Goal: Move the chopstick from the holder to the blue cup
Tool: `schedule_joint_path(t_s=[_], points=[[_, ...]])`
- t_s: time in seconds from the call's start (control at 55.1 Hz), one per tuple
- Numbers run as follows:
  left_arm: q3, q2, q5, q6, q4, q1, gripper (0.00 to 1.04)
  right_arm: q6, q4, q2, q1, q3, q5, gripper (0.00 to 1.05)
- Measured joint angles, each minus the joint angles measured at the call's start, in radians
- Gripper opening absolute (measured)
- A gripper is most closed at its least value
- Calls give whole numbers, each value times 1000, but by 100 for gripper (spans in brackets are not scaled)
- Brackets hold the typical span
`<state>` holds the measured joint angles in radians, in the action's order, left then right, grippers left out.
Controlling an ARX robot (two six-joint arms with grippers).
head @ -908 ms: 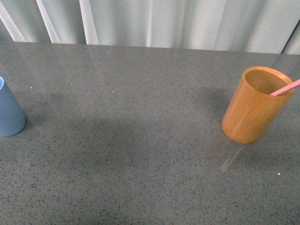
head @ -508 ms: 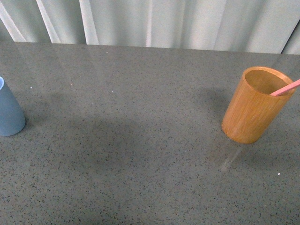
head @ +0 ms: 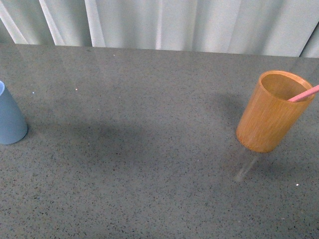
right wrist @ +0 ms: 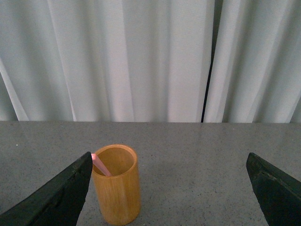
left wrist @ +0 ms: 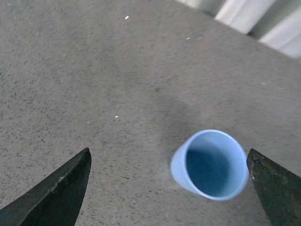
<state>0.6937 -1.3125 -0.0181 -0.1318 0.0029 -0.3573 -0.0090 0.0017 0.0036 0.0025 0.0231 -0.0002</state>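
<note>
The wooden holder [head: 271, 111] stands at the right of the grey table, with a pink chopstick [head: 304, 93] leaning out over its rim. The blue cup [head: 10, 117] stands at the far left edge. Neither arm shows in the front view. In the left wrist view my left gripper [left wrist: 169, 188] is open above the blue cup [left wrist: 209, 165], whose empty mouth lies between the fingers, nearer one fingertip [left wrist: 275, 186]. In the right wrist view my right gripper [right wrist: 169, 188] is open and empty; the holder [right wrist: 116, 186] with the chopstick [right wrist: 100, 165] stands ahead, beside one fingertip [right wrist: 66, 195].
The speckled grey table [head: 149, 149] runs back to a white curtain [head: 174, 22]. The same curtain fills the upper part of the right wrist view [right wrist: 141, 56]. A faint reflection lies on the tabletop below the holder.
</note>
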Motion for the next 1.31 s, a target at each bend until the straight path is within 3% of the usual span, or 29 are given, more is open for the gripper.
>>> schedule_joint_path(t_s=[0.327,0.908,1.089,1.307], points=[[130,-346,73,13,22,50,98,0,0,0,0,0,0,95],[194,-501,140,30,16,99,98,0,0,0,0,0,0,95],[225,-533,175,32,-39,122,71,0,0,0,0,0,0,95],[276,-535,184,24,-138,164,30,0,0,0,0,0,0,95]])
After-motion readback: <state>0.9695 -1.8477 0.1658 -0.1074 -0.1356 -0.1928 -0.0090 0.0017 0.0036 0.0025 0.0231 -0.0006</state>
